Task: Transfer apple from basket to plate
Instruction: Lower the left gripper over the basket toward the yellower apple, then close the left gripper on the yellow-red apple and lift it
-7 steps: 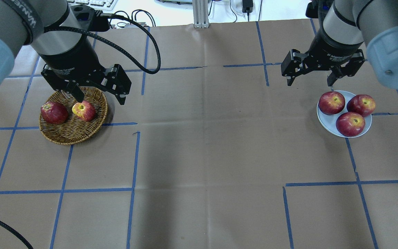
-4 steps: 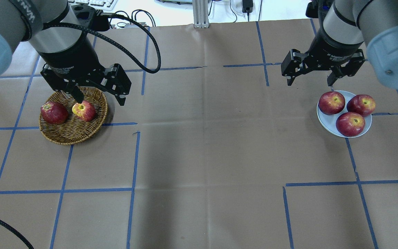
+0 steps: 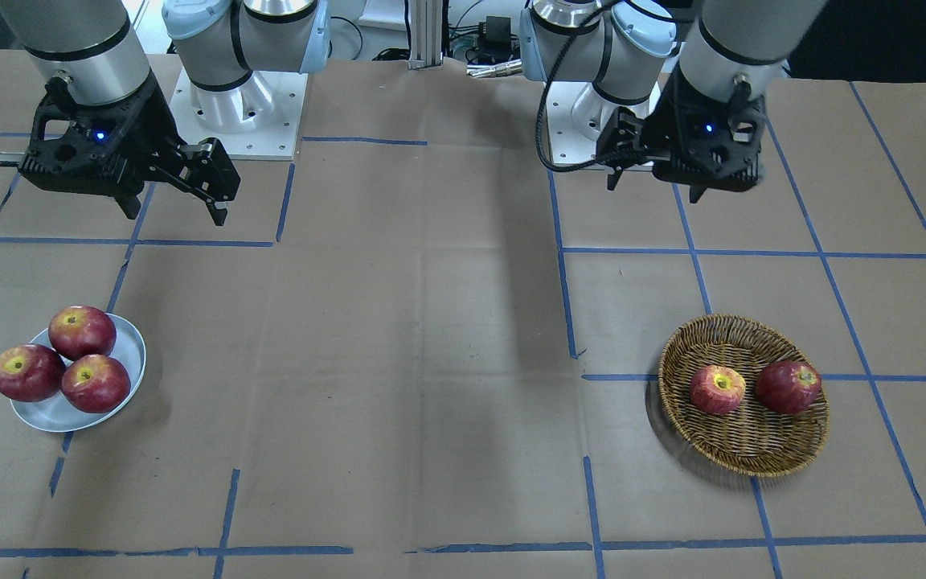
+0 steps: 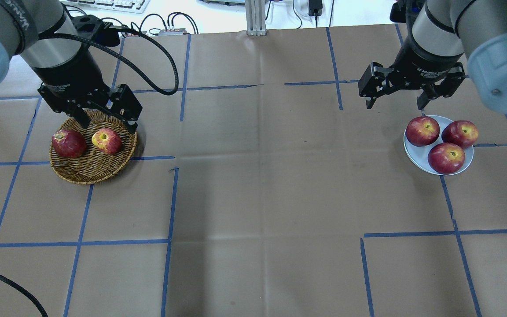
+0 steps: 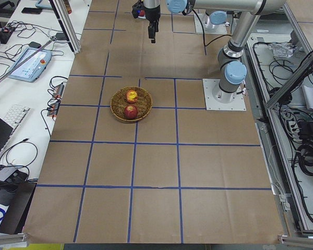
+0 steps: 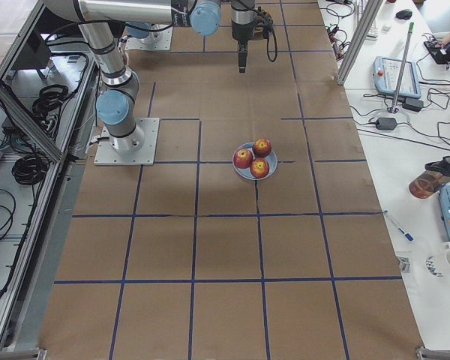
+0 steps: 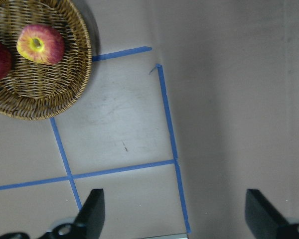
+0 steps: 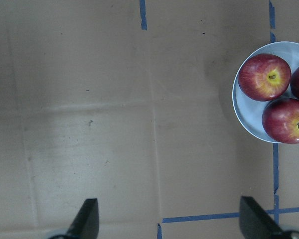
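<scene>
The apple [image 4: 106, 141], pinkish-red with a wide yellow patch at its stem, lies in the wicker basket [image 4: 90, 174] at the table's left, beside a darker red apple [image 4: 68, 143]. It also shows in the front view [image 3: 717, 389] and in the left wrist view [image 7: 40, 44]. My left gripper [image 4: 107, 127] is open and empty, raised just short of the basket. The pale plate [image 4: 416, 156] at the right holds three red apples. My right gripper [image 4: 395, 105] is open and empty, raised on the near side of the plate.
Brown paper with blue tape lines covers the table [image 4: 258, 176]. A black cable [image 4: 148, 48] loops from the left wrist. The robot bases [image 3: 230, 104] stand at the near edge. Desks with gear flank the table ends in the side views.
My left gripper has shifted to the left, still short of the basket, and stays open. The right arm, the apples, the basket and the plate have not moved.
</scene>
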